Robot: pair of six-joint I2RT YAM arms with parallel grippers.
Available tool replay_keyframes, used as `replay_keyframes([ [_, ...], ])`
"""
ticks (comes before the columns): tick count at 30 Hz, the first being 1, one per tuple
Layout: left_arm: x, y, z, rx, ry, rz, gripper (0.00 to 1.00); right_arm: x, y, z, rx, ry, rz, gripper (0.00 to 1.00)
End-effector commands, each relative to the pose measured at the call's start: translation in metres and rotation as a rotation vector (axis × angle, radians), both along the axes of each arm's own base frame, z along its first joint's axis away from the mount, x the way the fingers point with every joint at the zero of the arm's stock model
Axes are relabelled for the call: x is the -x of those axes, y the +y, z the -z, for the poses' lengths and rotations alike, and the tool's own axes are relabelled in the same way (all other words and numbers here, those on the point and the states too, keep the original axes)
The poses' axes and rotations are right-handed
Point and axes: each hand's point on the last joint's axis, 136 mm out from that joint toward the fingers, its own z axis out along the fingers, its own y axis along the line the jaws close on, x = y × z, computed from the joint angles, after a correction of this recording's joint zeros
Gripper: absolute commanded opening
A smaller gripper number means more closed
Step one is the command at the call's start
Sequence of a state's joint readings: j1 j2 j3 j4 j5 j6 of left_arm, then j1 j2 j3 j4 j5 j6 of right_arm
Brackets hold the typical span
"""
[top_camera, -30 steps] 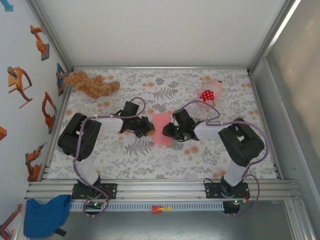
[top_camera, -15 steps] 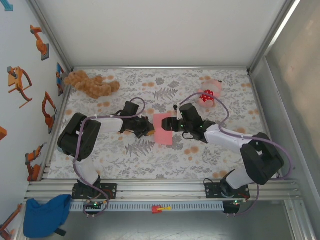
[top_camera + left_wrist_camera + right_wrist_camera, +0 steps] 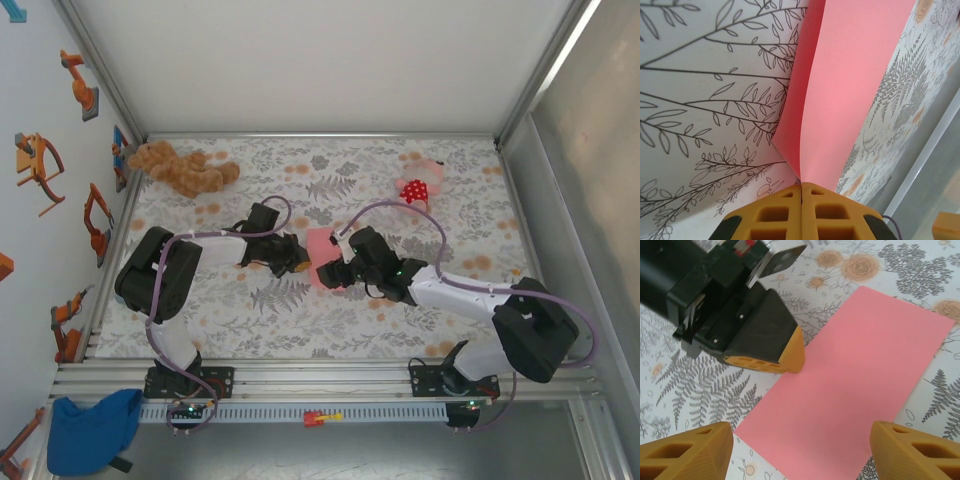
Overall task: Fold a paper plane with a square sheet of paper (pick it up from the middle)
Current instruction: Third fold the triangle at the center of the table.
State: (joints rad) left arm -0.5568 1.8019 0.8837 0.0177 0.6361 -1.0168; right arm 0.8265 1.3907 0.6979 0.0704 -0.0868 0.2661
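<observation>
**Sheet flanked left and right**

Left fingers (image 3: 792,351) block the square sheet of paper (image 3: 320,245) at 9 o'clock, right fingers (image 3: 695,447) and arm at 4. Bare surface (image 3: 330,170) lies open at 12 and 7. Well apart sit a brown plush (image 3: 182,168) at 10 and a pink plush (image 3: 420,186) at 2.

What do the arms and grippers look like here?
The left arm and right arm have black joints, white links and looping purple cables. The left gripper and right gripper have black bodies and ochre, wedge-shaped fingers with moulded recesses.

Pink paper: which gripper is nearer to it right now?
Left. The left gripper is shut on the paper's edge; the right gripper hangs open over its near end.
</observation>
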Motion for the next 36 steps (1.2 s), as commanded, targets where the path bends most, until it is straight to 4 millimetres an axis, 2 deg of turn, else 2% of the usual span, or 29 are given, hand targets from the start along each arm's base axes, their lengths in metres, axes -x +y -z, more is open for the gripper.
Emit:
replay_keyframes([
  [1, -0.003, -0.004, -0.013, 0.012, -0.008, -0.004, 0.0, 0.004, 0.006, 0.003, 0.07, -0.054, -0.075, 0.7],
  [13, -0.003, -0.004, -0.016, 0.01, -0.004, -0.005, 0.0, 0.02, 0.017, 0.028, 0.247, -0.148, -0.175, 0.7],
  [25, -0.005, -0.005, -0.018, 0.012, -0.004, -0.007, 0.0, 0.014, 0.024, 0.054, 0.363, -0.211, -0.216, 0.68],
  [30, -0.004, -0.005, -0.018, 0.011, -0.003, -0.006, 0.0, 0.006, 0.022, 0.056, 0.401, -0.258, -0.204, 0.63],
  [36, -0.003, -0.004, -0.018, 0.011, 0.001, -0.007, 0.0, -0.001, 0.022, 0.037, 0.369, -0.323, -0.165, 0.46],
])
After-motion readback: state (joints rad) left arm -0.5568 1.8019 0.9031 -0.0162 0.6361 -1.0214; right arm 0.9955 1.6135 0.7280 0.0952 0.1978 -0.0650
